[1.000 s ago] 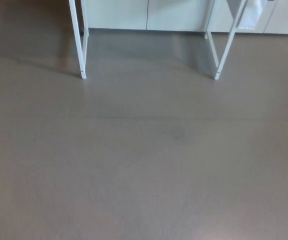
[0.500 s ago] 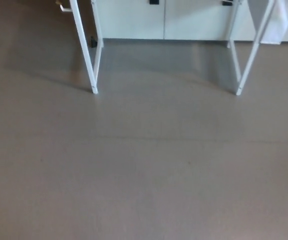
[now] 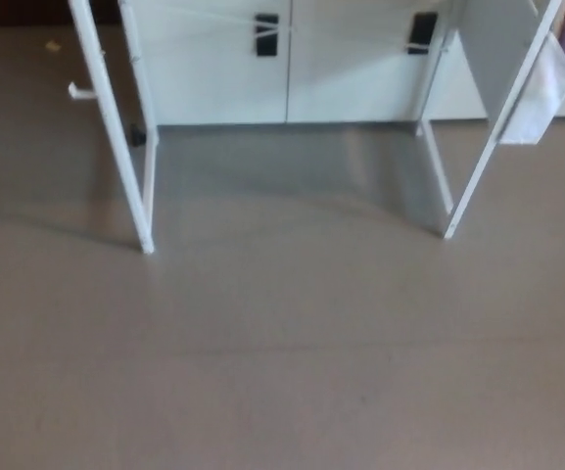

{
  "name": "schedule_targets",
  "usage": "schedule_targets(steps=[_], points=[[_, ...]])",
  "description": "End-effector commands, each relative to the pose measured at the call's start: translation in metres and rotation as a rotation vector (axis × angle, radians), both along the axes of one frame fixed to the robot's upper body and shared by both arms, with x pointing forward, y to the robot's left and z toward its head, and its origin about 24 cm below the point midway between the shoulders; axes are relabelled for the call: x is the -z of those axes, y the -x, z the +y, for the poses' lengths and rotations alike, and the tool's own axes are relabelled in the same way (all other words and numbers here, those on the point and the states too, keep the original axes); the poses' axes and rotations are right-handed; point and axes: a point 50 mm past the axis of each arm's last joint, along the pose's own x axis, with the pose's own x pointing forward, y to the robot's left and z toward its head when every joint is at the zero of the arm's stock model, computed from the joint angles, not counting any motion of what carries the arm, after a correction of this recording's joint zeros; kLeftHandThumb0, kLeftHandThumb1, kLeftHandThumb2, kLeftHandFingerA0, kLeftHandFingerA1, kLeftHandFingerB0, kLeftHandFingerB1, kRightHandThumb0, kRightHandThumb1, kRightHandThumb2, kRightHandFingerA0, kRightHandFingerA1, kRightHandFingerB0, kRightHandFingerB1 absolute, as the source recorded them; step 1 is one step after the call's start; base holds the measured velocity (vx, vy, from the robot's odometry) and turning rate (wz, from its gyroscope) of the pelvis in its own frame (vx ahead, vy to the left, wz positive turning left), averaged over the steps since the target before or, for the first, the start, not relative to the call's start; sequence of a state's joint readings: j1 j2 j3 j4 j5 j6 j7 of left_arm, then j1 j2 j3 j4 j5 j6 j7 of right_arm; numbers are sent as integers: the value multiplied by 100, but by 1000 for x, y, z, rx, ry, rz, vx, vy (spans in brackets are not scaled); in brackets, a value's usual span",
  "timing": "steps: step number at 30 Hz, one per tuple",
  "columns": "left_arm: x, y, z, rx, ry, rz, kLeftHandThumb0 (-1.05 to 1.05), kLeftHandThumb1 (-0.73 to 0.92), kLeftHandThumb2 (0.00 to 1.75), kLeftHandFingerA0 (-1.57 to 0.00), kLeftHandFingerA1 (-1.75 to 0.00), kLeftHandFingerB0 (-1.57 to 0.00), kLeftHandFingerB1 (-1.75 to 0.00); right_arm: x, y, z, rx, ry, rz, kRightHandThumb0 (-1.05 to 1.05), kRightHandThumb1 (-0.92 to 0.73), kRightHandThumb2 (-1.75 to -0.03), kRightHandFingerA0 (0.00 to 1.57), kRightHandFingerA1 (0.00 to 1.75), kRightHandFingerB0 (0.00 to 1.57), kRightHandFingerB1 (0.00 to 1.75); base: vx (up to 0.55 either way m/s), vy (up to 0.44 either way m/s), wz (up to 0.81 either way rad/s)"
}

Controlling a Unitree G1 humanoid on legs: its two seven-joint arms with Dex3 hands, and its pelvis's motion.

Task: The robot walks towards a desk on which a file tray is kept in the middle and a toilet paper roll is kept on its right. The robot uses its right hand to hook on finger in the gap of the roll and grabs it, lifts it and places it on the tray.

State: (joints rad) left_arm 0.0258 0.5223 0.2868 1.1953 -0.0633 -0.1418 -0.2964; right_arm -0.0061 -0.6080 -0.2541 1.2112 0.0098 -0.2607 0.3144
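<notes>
Desk legs [image 3: 113, 127], white: both pairs are cut off by the upper edge. Pale hanging item [image 3: 546, 88] beside the right legs: it is cropped by the upper edge and its kind cannot be told. Cabinet fronts [image 3: 341, 78] behind: these are cut at the top, and two dark fittings [image 3: 267, 34] are blurred.

1. Brown floor [image 3: 282, 372] lay open across the near ground.
2. The left desk legs [image 3: 125, 157] and right desk legs [image 3: 463, 186] stood well apart, with a wide gap between them.
3. White cabinets [image 3: 292, 69] closed that gap's far side.
4. A pale pouch [image 3: 546, 88] hung just beside the right desk legs.
</notes>
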Motion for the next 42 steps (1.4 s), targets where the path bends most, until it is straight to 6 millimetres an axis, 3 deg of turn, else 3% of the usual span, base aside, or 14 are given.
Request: schedule_targets(steps=[1,2,9,11,13,14,20,25,26,30,32,36,37,42], points=[[-3,2,4,-21,-8,-7,-90,78,64,-22,-81,-17,-65,0,-1,-1,33,-19,-17,-49,-52,-58,18,47,1,23,422,-8,13],[-3,2,4,-22,-6,-9,-91,58,96,-27,-75,-19,-64,0,-1,-1,26,-19,-13,-52,-54,-56,20,47,0,26,437,-36,19],[-3,2,4,-10,-8,-5,-89,80,63,-24,-82,-19,-66,-1,-1,-1,23,-57,-22,-49,-55,-56,16,47,0,21,495,-148,32],[-3,1,4,-2,-10,-7,-91,59,96,-27,-74,-18,-63,-3,-2,-3,-33,47,41,-56,-54,-58,22,48,4,25,475,-194,10],[-4,0,3,1,-12,-9,-90,80,64,-25,-84,-18,-67,-2,0,-3,13,-27,17,-55,-56,-57,19,45,0,26,417,-143,3],[-4,-1,4,4,-18,-7,-92,59,97,-27,-74,-17,-64,-1,1,-2,70,-82,-35,-47,-53,-56,17,45,0,27,379,-101,-5],[-3,0,3,5,-17,6,-91,59,98,-29,-76,-18,-64,-2,2,-3,50,-69,-25,-54,-32,-77,6,50,0,28,417,22,-25],[-3,2,3,28,-22,2,-91,80,64,-27,-82,-19,-65,-1,2,-3,34,-4,-14,-49,-55,-56,28,48,1,29,570,240,-21],[-2,2,3,18,-17,1,-92,80,63,-28,-82,-19,-64,-3,1,-3,11,19,-10,-35,-41,-94,7,51,0,51,518,207,-16],[-2,1,2,1,-4,-10,-90,80,63,-28,-82,-16,-65,-1,2,-3,42,10,-6,-49,-52,-59,20,46,6,23,403,133,3],[-2,1,3,6,-5,-5,-91,79,64,-26,-82,-15,-65,0,2,-3,46,9,-5,-32,-46,-96,6,51,0,51,237,20,9],[-2,1,1,32,-10,1,-93,60,99,-28,-75,-17,-65,-3,0,-4,29,22,-11,-49,-52,-58,20,47,5,24,267,-83,20],[-2,1,1,27,-10,4,-89,81,63,-28,-83,-17,-66,-3,0,-4,36,13,-15,-43,-53,-58,18,47,4,23,270,-197,-58],[1,4,0,-13,18,-5,-91,78,63,-25,-84,-12,-65,-1,0,-2,98,-35,-75,-41,-53,-59,18,49,4,22,215,-177,25]])
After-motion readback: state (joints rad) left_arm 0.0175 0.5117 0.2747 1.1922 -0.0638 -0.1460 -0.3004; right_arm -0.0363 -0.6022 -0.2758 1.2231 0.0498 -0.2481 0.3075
